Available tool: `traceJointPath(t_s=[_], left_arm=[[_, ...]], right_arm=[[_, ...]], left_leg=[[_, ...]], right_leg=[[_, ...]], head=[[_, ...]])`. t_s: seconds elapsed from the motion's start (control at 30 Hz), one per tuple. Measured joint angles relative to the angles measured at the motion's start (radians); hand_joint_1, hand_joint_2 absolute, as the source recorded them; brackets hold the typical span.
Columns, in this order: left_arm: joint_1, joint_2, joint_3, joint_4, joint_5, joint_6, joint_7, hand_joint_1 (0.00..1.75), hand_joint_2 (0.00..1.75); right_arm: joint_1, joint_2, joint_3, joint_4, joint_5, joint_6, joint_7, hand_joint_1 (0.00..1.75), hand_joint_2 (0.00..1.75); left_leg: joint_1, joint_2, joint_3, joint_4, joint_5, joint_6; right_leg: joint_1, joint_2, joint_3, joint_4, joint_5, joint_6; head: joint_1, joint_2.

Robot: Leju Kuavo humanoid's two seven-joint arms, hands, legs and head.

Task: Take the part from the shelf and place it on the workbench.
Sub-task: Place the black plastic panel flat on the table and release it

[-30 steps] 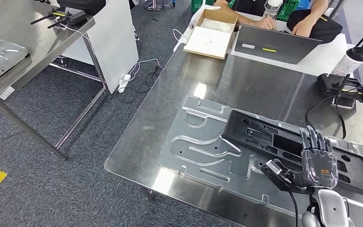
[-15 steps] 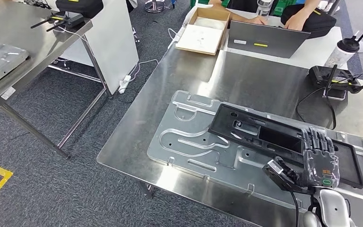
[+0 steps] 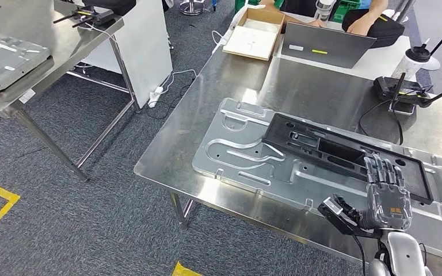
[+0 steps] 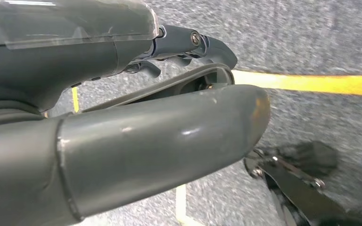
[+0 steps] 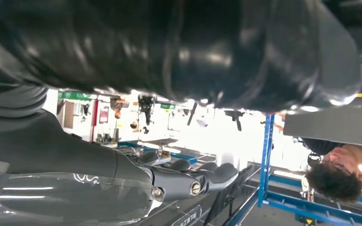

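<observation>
1. Nearest, at five o'clock in the head view, the right robot hand [image 3: 387, 194] has its fingers extended together over the near edge of the black part [image 3: 345, 154]; whether they clamp it I cannot tell.
2. The left robot hand [image 4: 122, 117] hangs over grey carpet [image 4: 320, 42] with a yellow floor line [image 4: 311, 84]; its thumb and fingers sit close together with a dark, rimmed object between them.
3. The black part, a single long frame with openings, lies flat on one large silver metal plate [image 3: 247, 155], which rests on the steel surface [image 3: 316, 92] toward three o'clock.
4. Farther along, at two o'clock, one black device with antennas [image 3: 400, 89] sits on the same surface, a cable trailing from it.
5. Just beyond it, one white cup with a dark lid [image 3: 421, 57].
6. At twelve o'clock, one open cardboard box [image 3: 253, 34] holds a pale sheet-like lining; its further contents are unclear.
7. Beside the box, one grey laptop [image 3: 322, 46], with a person's arms [image 3: 368, 20] behind it.
8. At ten o'clock, a second surface [image 3: 11, 75] carries one more silver plate [image 3: 6, 57] and one black antenna device [image 3: 95, 14].
</observation>
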State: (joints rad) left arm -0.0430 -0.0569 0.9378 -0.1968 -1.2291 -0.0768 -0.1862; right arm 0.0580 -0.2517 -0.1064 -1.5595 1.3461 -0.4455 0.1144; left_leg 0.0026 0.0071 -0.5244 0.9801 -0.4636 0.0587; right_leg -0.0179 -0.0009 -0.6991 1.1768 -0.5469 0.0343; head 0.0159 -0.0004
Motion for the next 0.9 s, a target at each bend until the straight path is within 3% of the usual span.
traceJointPath(t_s=[0.03, 0.07, 0.1, 0.13, 0.17, 0.23, 0.3, 0.37, 0.4, 0.43, 0.53, 0.57, 0.6, 0.63, 0.7, 0.77, 0.8, 0.83, 0.9], left_arm=[[0.000, 0.000, 0.001, 0.000, 0.000, 0.000, 0.000, 0.00, 0.00], [0.000, 0.000, 0.002, 0.000, 0.000, 0.000, 0.000, 0.00, 0.00], [0.001, -0.001, 0.004, 0.000, -0.001, 0.000, 0.000, 0.00, 0.00], [0.001, -0.001, 0.006, 0.000, -0.001, 0.000, 0.000, 0.00, 0.00], [0.001, -0.001, 0.007, 0.000, -0.001, 0.000, 0.000, 0.00, 0.00], [0.000, -0.002, 0.010, 0.000, -0.001, 0.000, 0.000, 0.00, 0.00], [0.000, -0.002, 0.013, 0.000, -0.002, 0.000, 0.000, 0.00, 0.00], [0.001, -0.002, 0.014, 0.000, -0.003, 0.000, 0.000, 0.00, 0.00], [0.002, -0.002, 0.015, 0.000, -0.003, -0.001, 0.000, 0.00, 0.00], [0.003, -0.002, 0.015, 0.000, -0.004, -0.001, 0.000, 0.00, 0.00], [0.003, -0.004, 0.015, 0.000, -0.004, -0.003, 0.000, 0.00, 0.00], [0.003, -0.003, 0.015, 0.000, -0.005, -0.003, 0.000, 0.00, 0.00], [0.003, -0.003, 0.016, 0.000, -0.006, -0.003, 0.000, 0.00, 0.00], [0.003, -0.004, 0.016, 0.000, -0.006, -0.003, 0.000, 0.00, 0.00], [0.002, -0.003, 0.017, 0.000, -0.007, -0.003, 0.001, 0.00, 0.00], [-0.001, -0.003, 0.019, 0.000, -0.008, -0.003, 0.001, 0.00, 0.00], [-0.002, -0.003, 0.021, -0.001, -0.007, -0.003, 0.001, 0.00, 0.00], [-0.003, -0.003, 0.022, -0.001, -0.007, -0.003, 0.002, 0.00, 0.00], [-0.002, -0.005, 0.026, -0.001, -0.006, -0.003, 0.002, 0.00, 0.00]], right_arm=[[0.001, 0.001, 0.000, 0.000, 0.005, -0.003, 0.000, 0.00, 0.00], [0.003, 0.003, 0.000, -0.001, 0.009, -0.005, 0.000, 0.00, 0.00], [0.004, 0.004, 0.001, -0.002, 0.012, -0.007, 0.000, 0.00, 0.00], [0.005, 0.006, 0.001, -0.003, 0.014, -0.008, 0.000, 0.00, 0.00], [0.006, 0.007, 0.001, -0.006, 0.015, -0.008, 0.000, 0.00, 0.00], [0.004, 0.007, 0.002, -0.013, 0.015, -0.008, 0.000, 0.00, 0.00], [0.004, 0.008, 0.002, -0.018, 0.015, -0.009, 0.000, 0.00, 0.87], [0.005, 0.010, 0.003, -0.019, 0.016, -0.010, -0.001, 0.00, 1.75], [0.005, 0.011, 0.003, -0.020, 0.018, -0.011, -0.001, 0.00, 1.75], [0.005, 0.013, 0.004, -0.021, 0.021, -0.013, -0.001, 0.00, 1.75], [0.011, 0.019, 0.006, -0.032, 0.044, -0.024, -0.001, 0.00, 1.75], [0.014, 0.021, 0.007, -0.037, 0.054, -0.027, 0.000, 0.00, 1.75], [0.018, 0.023, 0.011, -0.044, 0.066, -0.029, 0.000, 0.00, 1.75], [0.021, 0.025, 0.016, -0.051, 0.076, -0.030, 0.000, 0.00, 1.75], [0.029, 0.030, 0.031, -0.073, 0.101, -0.034, 0.001, 0.00, 1.75], [0.035, 0.033, 0.053, -0.102, 0.127, -0.040, 0.003, 0.00, 1.75], [0.037, 0.034, 0.068, -0.118, 0.139, -0.042, 0.004, 0.00, 1.75], [0.039, 0.035, 0.082, -0.133, 0.149, -0.044, 0.006, 0.00, 1.75], [0.046, 0.038, 0.108, -0.158, 0.166, -0.047, 0.008, 0.00, 1.75]], left_leg=[[0.000, 0.001, -0.017, 0.002, 0.012, -0.001], [0.000, 0.001, -0.035, 0.004, 0.024, -0.002], [0.000, 0.001, -0.053, 0.008, 0.035, -0.004], [0.000, 0.002, -0.070, 0.012, 0.045, -0.007], [0.001, 0.002, -0.085, 0.018, 0.053, -0.011], [0.000, 0.001, -0.107, 0.030, 0.066, -0.021], [-0.001, 0.000, -0.115, 0.035, 0.082, -0.034], [0.001, -0.001, -0.118, 0.034, 0.093, -0.048], [0.002, -0.001, -0.123, 0.041, 0.083, -0.053], [0.003, -0.002, -0.134, 0.068, 0.049, -0.057], [0.008, -0.003, -0.179, 0.243, -0.103, -0.066], [0.008, -0.003, -0.185, 0.298, -0.120, -0.067], [0.008, -0.003, -0.177, 0.328, -0.113, -0.067], [0.008, -0.003, -0.154, 0.325, -0.088, -0.064], [0.004, -0.004, -0.056, 0.216, -0.049, -0.051], [-0.002, -0.003, 0.045, 0.067, -0.066, -0.038], [-0.005, -0.003, 0.071, 0.023, -0.078, -0.033], [-0.008, -0.003, 0.076, 0.003, -0.078, -0.029], [-0.005, 0.000, 0.065, -0.006, -0.055, -0.015]], right_leg=[[-0.001, 0.000, -0.010, 0.062, -0.036, 0.003], [-0.002, 0.000, -0.011, 0.109, -0.049, 0.005], [-0.003, 0.000, 0.004, 0.125, -0.036, 0.007], [-0.004, 0.000, 0.037, 0.107, -0.010, 0.008], [-0.005, 0.000, 0.086, 0.054, 0.016, 0.008], [-0.003, 0.001, 0.198, -0.095, 0.019, 0.002], [0.004, 0.001, 0.249, -0.180, -0.004, -0.010], [0.005, -0.003, 0.241, -0.189, 0.006, -0.026], [0.004, -0.005, 0.233, -0.190, 0.016, -0.035], [0.003, -0.008, 0.221, -0.192, 0.028, -0.044], [0.007, -0.011, 0.171, -0.188, 0.065, -0.059], [0.009, -0.011, 0.154, -0.184, 0.077, -0.059], [0.011, -0.012, 0.135, -0.180, 0.088, -0.059], [0.013, -0.012, 0.117, -0.174, 0.098, -0.059], [0.017, -0.012, 0.085, -0.163, 0.117, -0.056], [0.019, -0.012, 0.068, -0.155, 0.133, -0.049], [0.018, -0.013, 0.065, -0.155, 0.142, -0.043], [0.017, -0.014, 0.064, -0.157, 0.152, -0.037], [0.014, -0.012, 0.059, -0.156, 0.151, -0.025]], head=[[0.000, 0.000], [0.000, 0.000], [0.000, 0.000], [0.000, 0.000], [0.000, 0.000], [-0.001, 0.000], [-0.001, 0.000], [0.000, 0.000], [-0.001, 0.000], [-0.001, 0.000], [-0.002, 0.000], [-0.002, 0.000], [-0.002, 0.000], [-0.002, 0.000], [-0.002, 0.000], [-0.002, 0.000], [-0.002, 0.000], [-0.003, 0.000], [-0.003, 0.000]])
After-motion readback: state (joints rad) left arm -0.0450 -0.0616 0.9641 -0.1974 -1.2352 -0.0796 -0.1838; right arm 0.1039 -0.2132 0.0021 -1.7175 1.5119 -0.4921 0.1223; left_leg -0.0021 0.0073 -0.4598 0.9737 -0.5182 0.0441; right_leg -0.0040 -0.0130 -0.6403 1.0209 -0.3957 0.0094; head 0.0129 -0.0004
